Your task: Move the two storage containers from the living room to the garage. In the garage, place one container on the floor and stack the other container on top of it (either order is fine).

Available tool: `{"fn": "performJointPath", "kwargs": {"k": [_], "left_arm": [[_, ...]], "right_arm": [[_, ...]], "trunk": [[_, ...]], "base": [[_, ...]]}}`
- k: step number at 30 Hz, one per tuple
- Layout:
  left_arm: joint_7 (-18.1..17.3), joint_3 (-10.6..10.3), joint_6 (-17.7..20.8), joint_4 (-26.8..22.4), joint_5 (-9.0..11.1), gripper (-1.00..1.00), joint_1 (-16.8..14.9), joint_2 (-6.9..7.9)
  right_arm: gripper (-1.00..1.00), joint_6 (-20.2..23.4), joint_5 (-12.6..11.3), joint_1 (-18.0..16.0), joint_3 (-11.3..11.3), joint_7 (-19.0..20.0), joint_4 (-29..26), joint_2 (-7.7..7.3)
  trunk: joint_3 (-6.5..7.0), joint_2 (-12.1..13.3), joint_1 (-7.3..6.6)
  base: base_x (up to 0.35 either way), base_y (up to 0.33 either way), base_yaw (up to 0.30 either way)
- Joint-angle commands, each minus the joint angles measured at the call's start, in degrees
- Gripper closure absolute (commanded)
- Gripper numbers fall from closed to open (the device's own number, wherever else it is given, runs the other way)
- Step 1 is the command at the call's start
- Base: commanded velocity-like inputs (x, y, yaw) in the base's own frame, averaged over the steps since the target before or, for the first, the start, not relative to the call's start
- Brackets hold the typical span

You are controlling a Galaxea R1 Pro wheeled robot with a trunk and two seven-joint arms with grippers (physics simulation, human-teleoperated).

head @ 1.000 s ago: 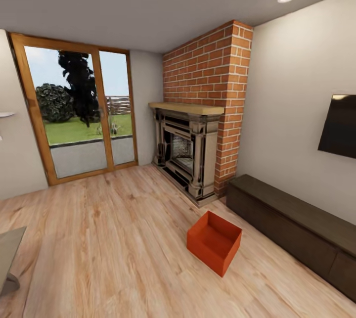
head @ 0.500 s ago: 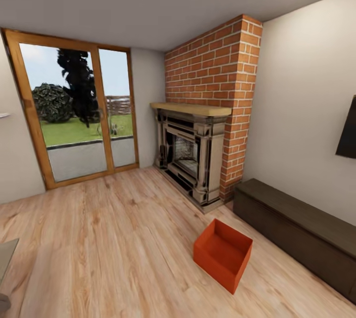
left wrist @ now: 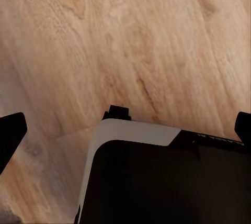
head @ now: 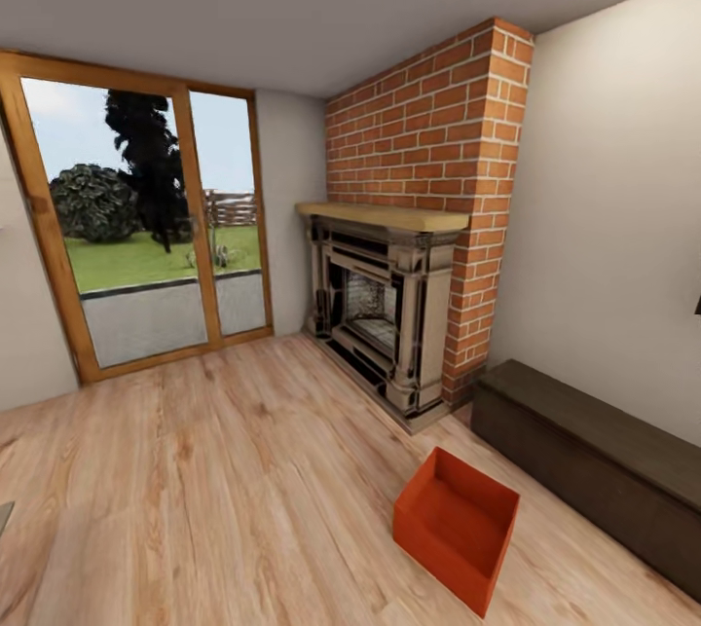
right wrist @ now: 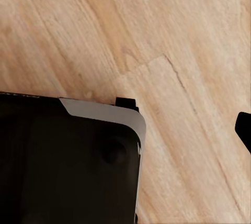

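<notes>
One container [head: 456,527] is sitting in the head view at about five o'clock, alone on the wood floor [head: 214,470], near a fireplace [head: 385,314] and near a bench [head: 594,470] but touching neither. It is a red-orange open box with thin flat walls and a flat bottom, lying upright, mouth facing up; its long axis is running roughly from eleven to five o'clock, one corner pointing at the fireplace. One brick chimney [head: 433,168] is rising at one o'clock above a pale mantel. One wood-framed glass door [head: 136,217] with two panes is standing at ten o'clock. The bench is long, dark and low, lying at four o'clock. In both wrist views, pale grained planks are showing under the robot's black, white-edged base [left wrist: 162,182]. Dark fingertips [left wrist: 10,132] are just showing at the frame edges, so I cannot tell whether either gripper is spread or closed.
</notes>
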Motion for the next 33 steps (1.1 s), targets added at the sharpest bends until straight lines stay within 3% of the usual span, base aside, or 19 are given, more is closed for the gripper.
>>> {"fn": "performJointPath", "kwargs": {"k": [1,33], "left_arm": [[0.05,0.25,-0.02,0.00,0.26,-1.00,-0.03,0.00],[0.05,0.25,-0.02,0.00,0.24,-1.00,-0.03,-0.05]], "right_arm": [[-1.00,-0.24,0.09,-0.07,0.36,-0.06,0.11,-0.01],[-1.00,-0.23,0.08,-0.09,0.27,-0.09,0.10,-0.01]], "trunk": [[-0.09,-0.06,0.04],[-0.09,-0.06,0.04]], "base": [[0.323,0.162,-0.220],[0.301,0.214,-0.278]]}}
